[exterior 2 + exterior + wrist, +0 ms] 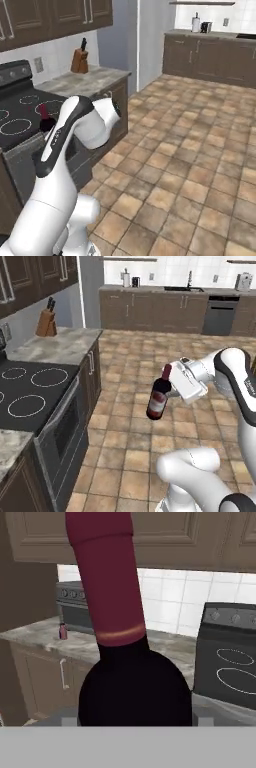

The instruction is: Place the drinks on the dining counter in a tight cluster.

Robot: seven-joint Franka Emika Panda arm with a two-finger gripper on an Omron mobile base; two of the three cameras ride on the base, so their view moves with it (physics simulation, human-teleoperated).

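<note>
A grey marbled stone counter sits beside the black stovetop, carrying a wooden knife block near its back edge by the wall. In the hand view, a small reddish bottle stands on another stone counter.

Flat, even rendered light, bright at the far white wall tiles; the floor carries almost no shadows (none cast by the arm). All views are softly blurred, with no glare.
</note>
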